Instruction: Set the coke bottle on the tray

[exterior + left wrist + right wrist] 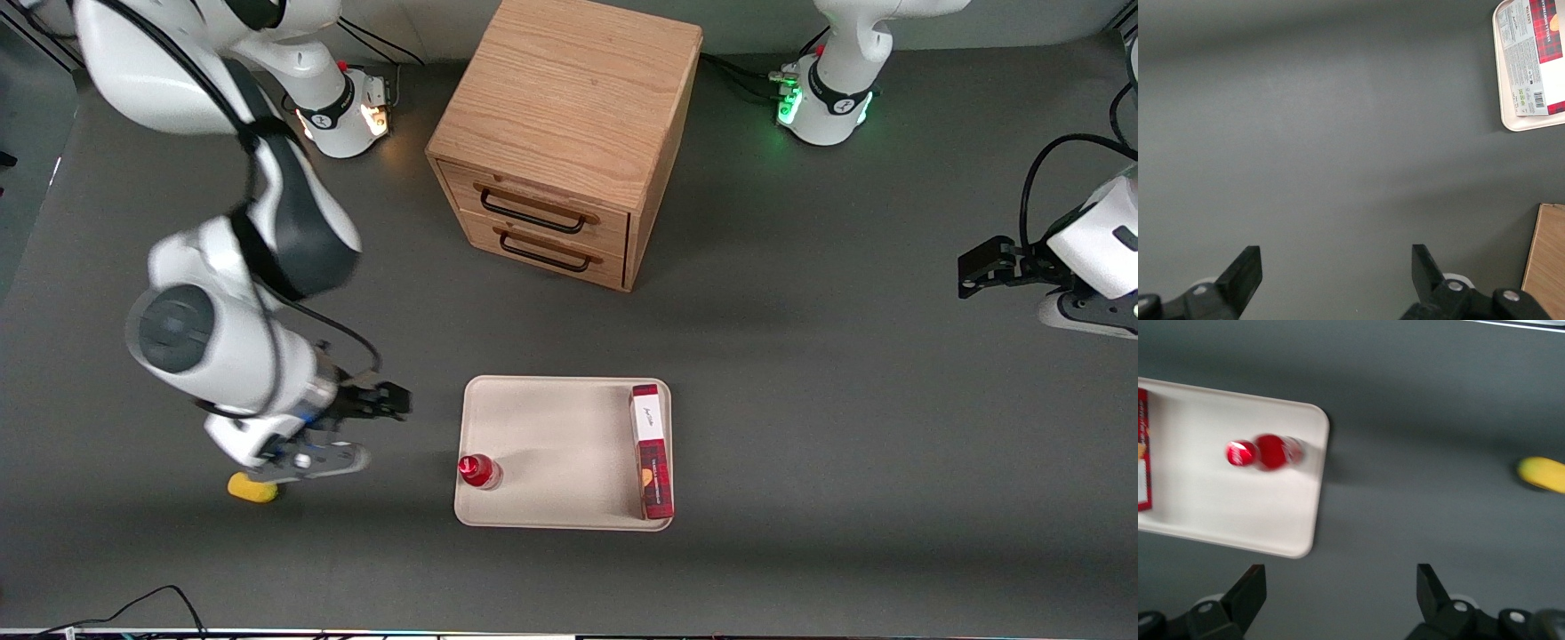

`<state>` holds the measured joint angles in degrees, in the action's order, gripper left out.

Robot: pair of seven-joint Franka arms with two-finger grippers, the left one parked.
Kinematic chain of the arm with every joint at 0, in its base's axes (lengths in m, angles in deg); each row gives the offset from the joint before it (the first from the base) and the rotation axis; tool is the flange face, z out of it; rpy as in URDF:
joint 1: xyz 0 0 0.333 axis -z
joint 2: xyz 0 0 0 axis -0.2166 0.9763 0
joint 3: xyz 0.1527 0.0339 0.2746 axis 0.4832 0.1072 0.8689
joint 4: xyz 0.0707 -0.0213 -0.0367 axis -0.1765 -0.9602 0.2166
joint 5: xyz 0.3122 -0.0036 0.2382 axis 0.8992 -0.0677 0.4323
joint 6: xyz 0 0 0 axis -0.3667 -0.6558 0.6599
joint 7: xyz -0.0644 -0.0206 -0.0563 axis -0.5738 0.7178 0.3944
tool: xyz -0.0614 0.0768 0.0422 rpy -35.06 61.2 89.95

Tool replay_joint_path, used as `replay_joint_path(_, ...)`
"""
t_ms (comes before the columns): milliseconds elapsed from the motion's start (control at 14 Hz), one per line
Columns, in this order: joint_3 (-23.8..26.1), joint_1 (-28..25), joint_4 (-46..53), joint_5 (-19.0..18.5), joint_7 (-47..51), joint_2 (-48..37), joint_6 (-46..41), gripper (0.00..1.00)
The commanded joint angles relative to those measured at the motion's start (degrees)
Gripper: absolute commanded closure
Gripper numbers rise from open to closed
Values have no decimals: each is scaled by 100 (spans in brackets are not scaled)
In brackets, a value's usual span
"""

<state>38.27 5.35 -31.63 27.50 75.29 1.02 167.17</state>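
The coke bottle (479,471) stands upright on the tray (551,444), close to the rim at the end nearer the working arm and toward the edge nearer the front camera. From the wrist camera it is blurred: its red cap (1241,453) and red body (1271,452) read as two blobs, and the lettering cannot be made out. The red plaid box (651,451) stands on its long narrow side along the tray's rim at the parked arm's end; in the right wrist view only a cut-off sliver of it shows. The gripper (1338,590) hangs over bare table just beside the tray, toward the working arm's end, its fingers (1248,593) spread wide and holding nothing. In the front view it is partly hidden under the arm's own wrist. A small yellow oval object (252,488) lies on the table near the gripper, its shape smeared. The wooden drawer cabinet (560,142) stands farther from the front camera than the tray.
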Motion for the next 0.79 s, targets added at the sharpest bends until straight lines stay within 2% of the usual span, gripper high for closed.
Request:
replay_joint_path(0,68,564,-1752,168,-394,-1650,-35,0)
replay_joint_path(286,104,1285,-2028,730,-412,-2532,-878,0)
replay_joint_path(714,104,1507,-1949,775,-430,-2964,-1275,0)
